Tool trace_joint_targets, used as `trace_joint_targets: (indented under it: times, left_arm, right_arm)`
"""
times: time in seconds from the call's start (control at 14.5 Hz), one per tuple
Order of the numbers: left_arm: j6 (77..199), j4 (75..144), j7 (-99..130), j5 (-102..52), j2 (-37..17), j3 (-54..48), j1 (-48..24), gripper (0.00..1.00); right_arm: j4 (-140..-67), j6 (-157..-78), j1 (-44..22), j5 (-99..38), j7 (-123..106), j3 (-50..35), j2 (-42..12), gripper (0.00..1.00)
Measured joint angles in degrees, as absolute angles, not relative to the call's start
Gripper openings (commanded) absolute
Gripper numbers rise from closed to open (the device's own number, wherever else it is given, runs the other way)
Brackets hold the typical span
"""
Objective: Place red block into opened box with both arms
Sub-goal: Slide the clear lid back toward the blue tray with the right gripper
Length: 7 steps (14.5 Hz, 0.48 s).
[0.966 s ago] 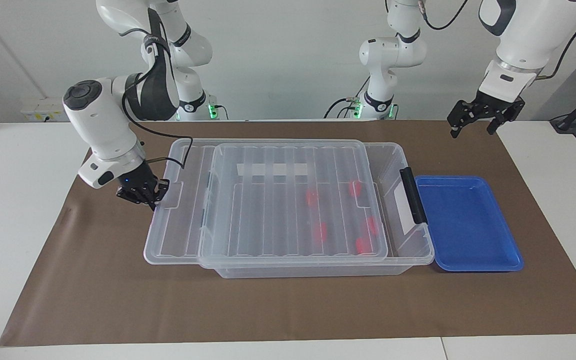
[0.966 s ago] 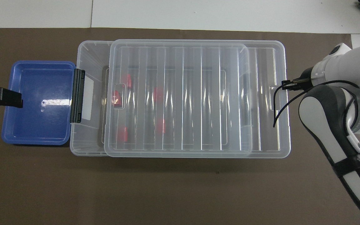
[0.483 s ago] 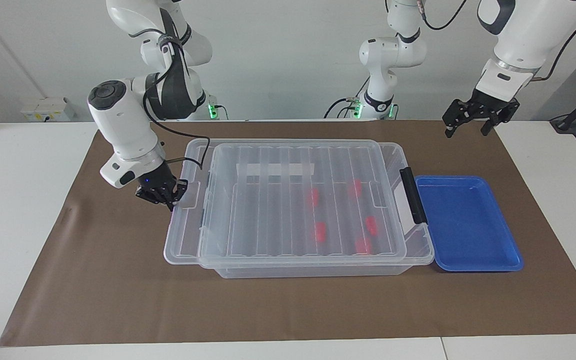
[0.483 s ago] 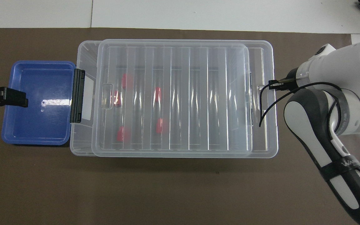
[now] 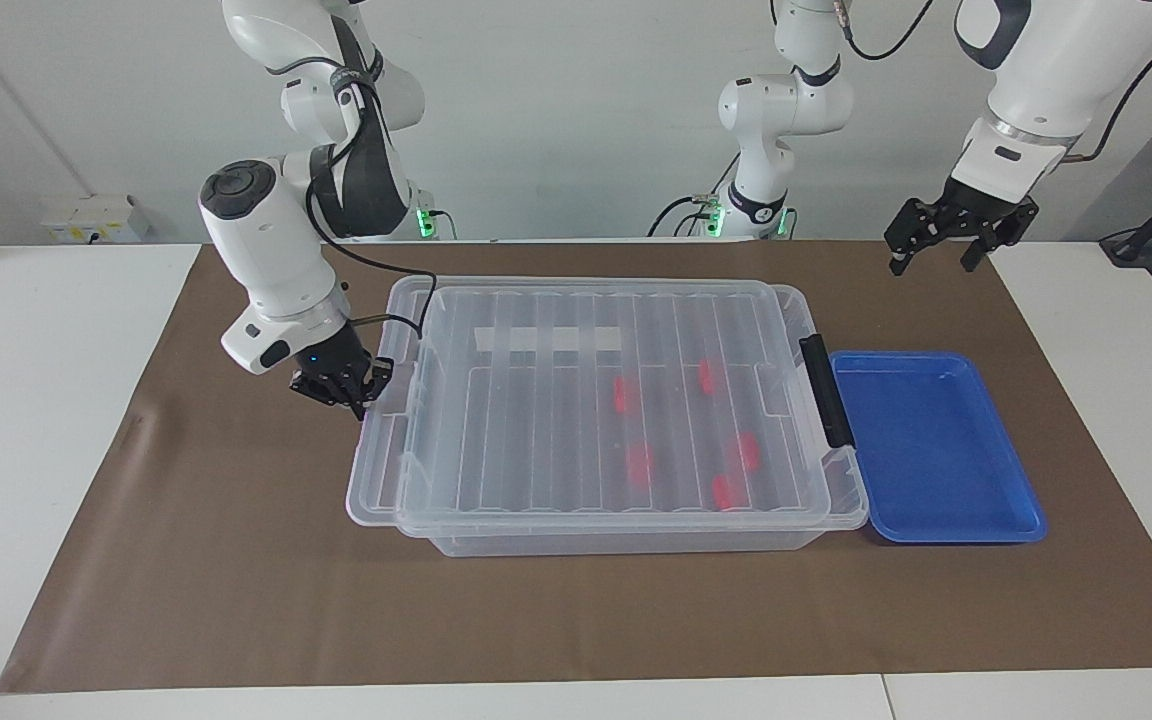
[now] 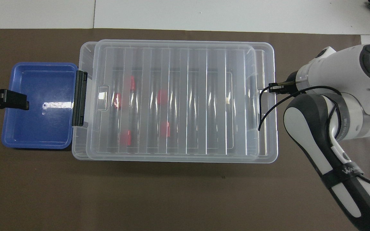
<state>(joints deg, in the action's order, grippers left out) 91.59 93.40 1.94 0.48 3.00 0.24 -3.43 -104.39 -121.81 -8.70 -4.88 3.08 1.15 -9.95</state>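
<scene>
Lid (image 5: 596,400) is lying on the box (image 5: 626,540), overhanging toward the right arm's end. Five blocks (image 5: 640,462) are sitting inside. Tray (image 5: 936,450) is sitting just beside the box's latch (image 5: 826,390).

Clear box (image 5: 626,540), ribbed lid (image 5: 596,400) lying nearly square on top; five red blocks (image 5: 624,394) inside, toward its three-o'clock end in the facing view.

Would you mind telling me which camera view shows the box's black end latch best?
The facing view: the black end latch shows slantwise on the box, its raised bar and full length clear, beside the blue tray. The overhead view shows it only from above, as a flat strip.
</scene>
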Motion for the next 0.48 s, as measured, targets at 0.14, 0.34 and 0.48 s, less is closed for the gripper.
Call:
trace_joint_targets:
  times: [0.14,0.34,0.48]
  left_arm:
    - [91.59,93.4,1.94,0.48,3.0,0.24,-3.43,1.0]
    - [91.6,93.4,1.94,0.47,3.0,0.24,-3.43,1.0]
    - [91.6,93.4,1.94,0.47,3.0,0.24,-3.43,1.0]
  right_arm:
    - [-104.39,-121.83,-8.82,-4.89,3.08,1.16,-9.96,0.0]
    - [-104.38,-121.88,-8.82,-5.85,3.08,1.19,-9.96,0.0]
    - [-104.37,-122.26,-8.79,-7.47,3.08,1.3,-9.94,0.0]
